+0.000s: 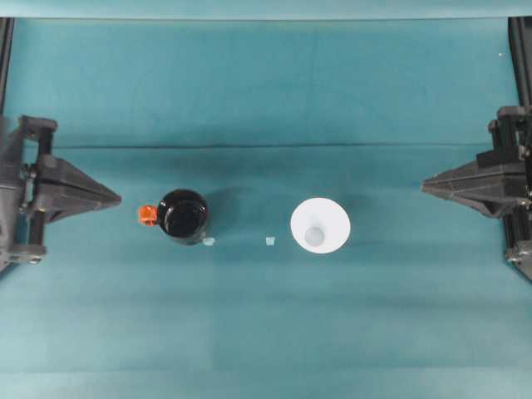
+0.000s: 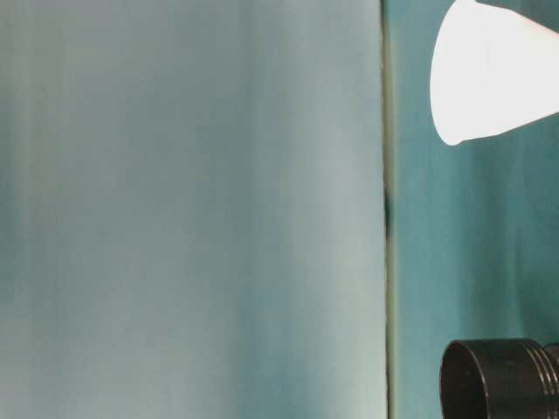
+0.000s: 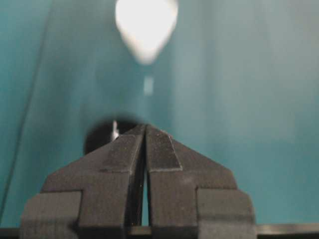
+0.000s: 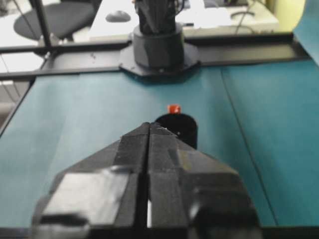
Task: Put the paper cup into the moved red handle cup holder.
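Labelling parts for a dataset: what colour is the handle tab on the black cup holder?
Orange-red; the handle tab on the cup holder shows best in the overhead view.

White paper cup [image 1: 320, 224] stands apart from black red handle cup holder [image 1: 184, 216]

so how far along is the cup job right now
Nothing looks done yet. The white flared paper cup stands on the teal table, apart from the glossy black holder with the orange-red handle tab, which is empty. Nothing is in hand: left gripper and right gripper sit shut at the edges. Picking and placing remain.
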You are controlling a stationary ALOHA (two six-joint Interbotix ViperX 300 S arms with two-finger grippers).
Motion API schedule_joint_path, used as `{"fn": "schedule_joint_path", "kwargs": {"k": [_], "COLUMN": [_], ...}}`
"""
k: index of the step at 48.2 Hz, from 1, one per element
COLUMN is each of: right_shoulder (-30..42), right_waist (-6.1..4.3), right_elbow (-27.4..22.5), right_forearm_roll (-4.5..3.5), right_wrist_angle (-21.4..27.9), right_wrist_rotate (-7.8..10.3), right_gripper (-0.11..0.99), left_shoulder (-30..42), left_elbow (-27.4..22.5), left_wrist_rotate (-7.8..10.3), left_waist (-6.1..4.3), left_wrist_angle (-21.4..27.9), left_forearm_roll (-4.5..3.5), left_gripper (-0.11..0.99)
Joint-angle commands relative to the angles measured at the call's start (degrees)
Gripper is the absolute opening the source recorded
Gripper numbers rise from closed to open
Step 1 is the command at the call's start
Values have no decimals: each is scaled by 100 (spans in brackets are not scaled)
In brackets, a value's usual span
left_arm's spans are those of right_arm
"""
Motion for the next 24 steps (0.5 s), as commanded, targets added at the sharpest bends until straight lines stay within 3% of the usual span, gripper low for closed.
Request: {"fn": "schedule_joint_path", "kwargs": {"k": [1, 7, 13, 24], "right_shoulder": [70, 53, 53, 26], "right_waist": [9, 9, -9, -26], "right_elbow": [-105, -105, -105, -105], "right_forearm_roll": [26, 35, 35, 35], "right_wrist_angle": [44, 114, 149, 255], "right_wrist_rotate": [62, 132, 264, 299], "right_gripper": [-11, -11, -11, -11], "left_shoulder": [255, 650, 993, 1310], "left_elbow": [-439, -721, -817, -914], "left_wrist_rotate": [-53, -26, -9, 79], "left_waist": [123, 167, 202, 211], "left_wrist_angle": [844, 1485, 1626, 1714], "left_forearm_roll": [18, 79, 79, 79], "left_gripper": [3, 3, 3, 3]}}
